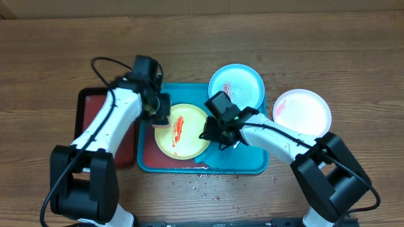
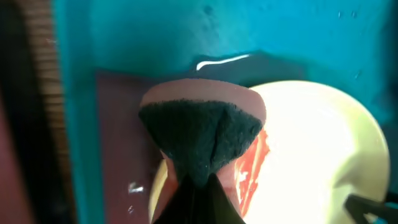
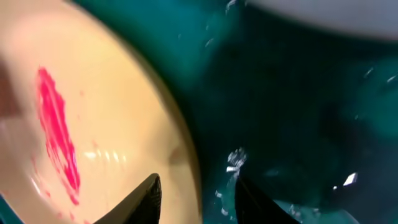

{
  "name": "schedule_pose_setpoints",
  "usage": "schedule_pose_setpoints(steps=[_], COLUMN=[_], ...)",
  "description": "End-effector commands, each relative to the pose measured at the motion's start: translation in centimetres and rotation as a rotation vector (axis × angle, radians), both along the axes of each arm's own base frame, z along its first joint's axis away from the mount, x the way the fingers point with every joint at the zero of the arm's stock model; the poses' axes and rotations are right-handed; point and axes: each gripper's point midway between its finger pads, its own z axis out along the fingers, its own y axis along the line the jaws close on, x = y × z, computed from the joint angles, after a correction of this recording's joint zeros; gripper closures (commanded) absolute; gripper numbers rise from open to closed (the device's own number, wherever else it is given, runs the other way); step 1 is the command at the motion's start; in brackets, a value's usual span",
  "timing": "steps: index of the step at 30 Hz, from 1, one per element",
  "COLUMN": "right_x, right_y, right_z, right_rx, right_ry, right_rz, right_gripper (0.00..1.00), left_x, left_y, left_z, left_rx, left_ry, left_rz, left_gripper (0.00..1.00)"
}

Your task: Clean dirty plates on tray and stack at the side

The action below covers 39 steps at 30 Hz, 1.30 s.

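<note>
The yellow-green plate [image 1: 189, 142], smeared red, lies in the turquoise tray's [image 1: 246, 161] left half, near the bench's middle. The left gripper [image 1: 159, 116] pinches a sponge [image 2: 202, 134] at its left rim; the right gripper [image 3: 196, 186] stands narrowly parted astride its right rim.

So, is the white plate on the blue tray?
No, the white plate sits on the table, right of the tray.

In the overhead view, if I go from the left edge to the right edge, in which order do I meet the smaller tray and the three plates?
dark red tray → yellow-green plate → light blue plate → white plate
</note>
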Motion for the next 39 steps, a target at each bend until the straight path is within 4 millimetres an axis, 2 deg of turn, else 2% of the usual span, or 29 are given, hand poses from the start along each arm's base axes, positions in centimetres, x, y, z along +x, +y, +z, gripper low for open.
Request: schedule_pose_setpoints(steps=[1, 6, 15, 18, 21, 27, 29, 31, 33, 36, 39], right_x=[0.8, 0.5, 0.4, 0.2, 0.2, 0.0, -0.1, -0.1, -0.1, -0.1, -0.1], right_y=[-0.5, -0.2, -0.1, 0.1, 0.1, 0.1, 0.1, 0.0, 0.0, 0.0, 0.0], right_z=[-1.2, -1.9, -1.9, -1.8, -1.8, -1.8, -1.9, -1.9, -1.9, -1.9, -1.9], right_rx=[-0.028, -0.015, -0.01, 0.001, 0.002, 0.0, -0.002, -0.004, -0.004, -0.004, -0.005], right_ry=[-0.009, 0.017, 0.021, 0.029, 0.03, 0.035, 0.039, 0.04, 0.041, 0.041, 0.042], right_rz=[0.015, 0.024, 0.026, 0.031, 0.034, 0.036, 0.036, 0.036, 0.036, 0.036, 0.036], right_gripper=[0.67, 0.96, 0.96, 0.96, 0.96, 0.96, 0.96, 0.96, 0.96, 0.96, 0.96], left_x=[-0.3, -0.8, -4.0, -4.9, -5.6, -7.5, -7.9, -7.2, -5.6, -1.9, 0.8], left_y=[-0.6, -1.9, -0.7, -1.0, -3.1, -9.2, -10.1, -9.8, -8.3, -4.8, -1.9], left_z=[-0.8, -1.8, -5.8, -6.8, -6.7, -5.0, -4.8, -5.0, -5.3, -5.1, -4.0], left_rx=[0.015, 0.037, 0.125, 0.106, 0.016, -0.21, -0.215, -0.168, -0.071, 0.102, 0.238], left_ry=[-0.021, -0.045, 0.004, 0.011, 0.016, 0.035, 0.033, 0.016, -0.022, -0.139, -0.252], left_rz=[-0.021, -0.165, -0.222, -0.266, -0.344, -0.501, -0.528, -0.491, -0.388, -0.183, -0.06], left_gripper=[0.96, 0.96, 0.96, 0.96, 0.96, 0.96, 0.96, 0.96, 0.96, 0.96, 0.96])
